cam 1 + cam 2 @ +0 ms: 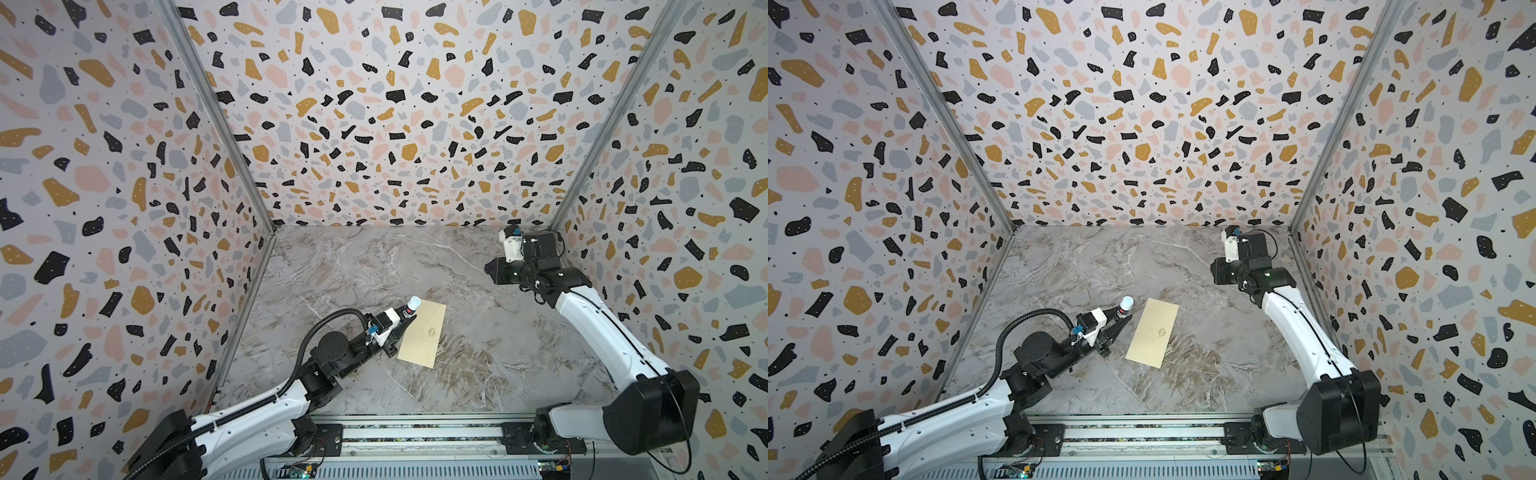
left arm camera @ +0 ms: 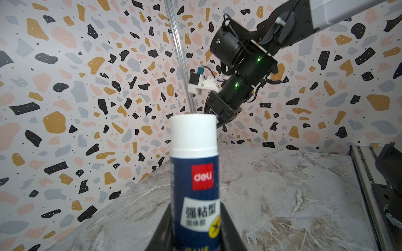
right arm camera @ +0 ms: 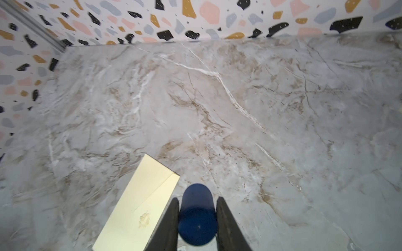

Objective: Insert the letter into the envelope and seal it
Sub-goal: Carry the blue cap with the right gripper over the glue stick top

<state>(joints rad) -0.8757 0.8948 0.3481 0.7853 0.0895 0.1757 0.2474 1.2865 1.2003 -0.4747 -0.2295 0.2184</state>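
Observation:
The pale yellow envelope (image 1: 423, 334) (image 1: 1153, 332) (image 3: 134, 206) lies flat on the marble table, flap folded down and its small emblem facing up. The letter is out of view. My left gripper (image 1: 406, 314) (image 1: 1120, 321) (image 2: 195, 206) sits just left of the envelope's far end, shut on an upright blue glue stick (image 1: 413, 305) (image 1: 1126, 305) (image 2: 193, 173) with a white top. My right gripper (image 1: 492, 272) (image 1: 1219, 272) (image 3: 197, 199) hovers high at the back right, shut on a dark blue cap (image 3: 196, 217); it also shows in the left wrist view (image 2: 219, 115).
Terrazzo-patterned walls (image 1: 124, 249) enclose the table on three sides, with metal corner posts (image 1: 232, 137). A mounting rail (image 1: 415, 432) carrying both arm bases runs along the front edge. Bare marble (image 1: 478, 353) stretches between the envelope and the right arm.

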